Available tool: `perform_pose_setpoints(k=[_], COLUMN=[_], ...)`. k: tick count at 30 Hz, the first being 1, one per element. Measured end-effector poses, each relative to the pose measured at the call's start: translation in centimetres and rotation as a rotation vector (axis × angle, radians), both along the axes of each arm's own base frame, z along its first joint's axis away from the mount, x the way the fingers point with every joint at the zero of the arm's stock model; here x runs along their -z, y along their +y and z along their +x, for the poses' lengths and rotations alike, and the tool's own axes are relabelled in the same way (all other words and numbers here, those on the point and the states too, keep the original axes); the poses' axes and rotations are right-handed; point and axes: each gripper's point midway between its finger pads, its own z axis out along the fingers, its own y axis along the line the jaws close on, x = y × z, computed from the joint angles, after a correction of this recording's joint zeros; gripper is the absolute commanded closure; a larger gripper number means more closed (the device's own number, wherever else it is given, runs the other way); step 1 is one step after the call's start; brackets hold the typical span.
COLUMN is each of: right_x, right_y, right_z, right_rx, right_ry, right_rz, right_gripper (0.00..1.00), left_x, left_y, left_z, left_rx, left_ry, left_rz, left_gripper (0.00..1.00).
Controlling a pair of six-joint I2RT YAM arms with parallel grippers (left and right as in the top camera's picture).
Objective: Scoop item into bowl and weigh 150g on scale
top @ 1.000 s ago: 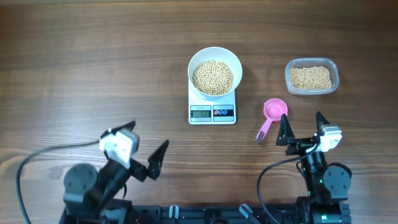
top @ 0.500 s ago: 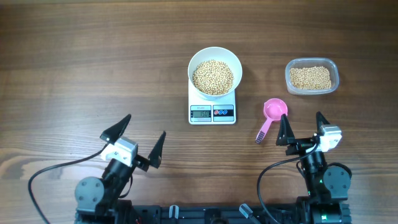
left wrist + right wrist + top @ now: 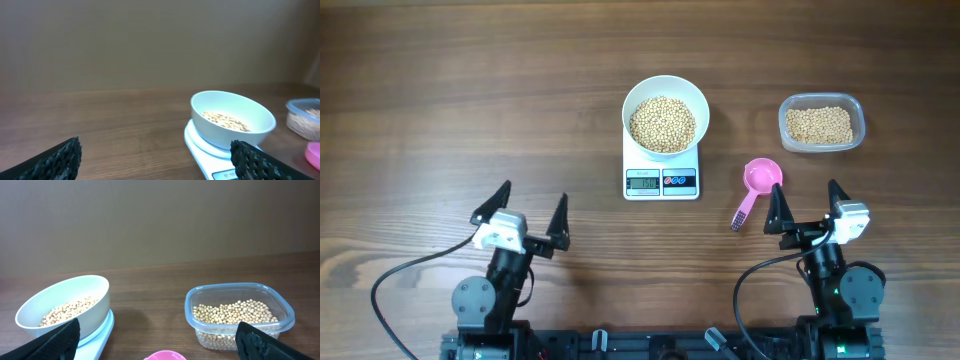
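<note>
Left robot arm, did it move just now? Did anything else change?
Yes. The left arm swung out of its slant and now points straight up the table, its jaws open and empty. The right arm, round white bowl of tan beans, white digital scale, pink plastic scoop and clear plastic tub stayed put.

digits on the scale (image 3: 661, 182) — too small to read — no other text.
</note>
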Motion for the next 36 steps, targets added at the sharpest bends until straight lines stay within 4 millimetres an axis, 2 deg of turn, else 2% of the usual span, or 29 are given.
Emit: perform_pose_setpoints(k=[2, 5, 13, 36], right_x=[0.0, 0.0, 0.0, 0.0], right_y=[0.0, 0.0, 0.0, 0.0], right_z=[0.0, 0.0, 0.0, 0.0], right_rx=[0.000, 0.000, 0.000, 0.000], right_ry=[0.000, 0.000, 0.000, 0.000], right_rz=[0.000, 0.000, 0.000, 0.000], right_gripper=[0.00, 0.00, 0.00, 0.00], left_x=[0.4, 2.1, 2.1, 2.1], left_y=[0.3, 0.7, 0.9, 0.9], left_z=[0.1, 0.1, 0.1, 0.2], left_rx=[-0.013, -0.034, -0.045, -0.046], left_ry=[0.023, 0.108, 0.121, 0.123], left_rz=[-0.020, -0.088, -0.150, -0.159], left_gripper=[0.00, 0.00, 0.00, 0.00])
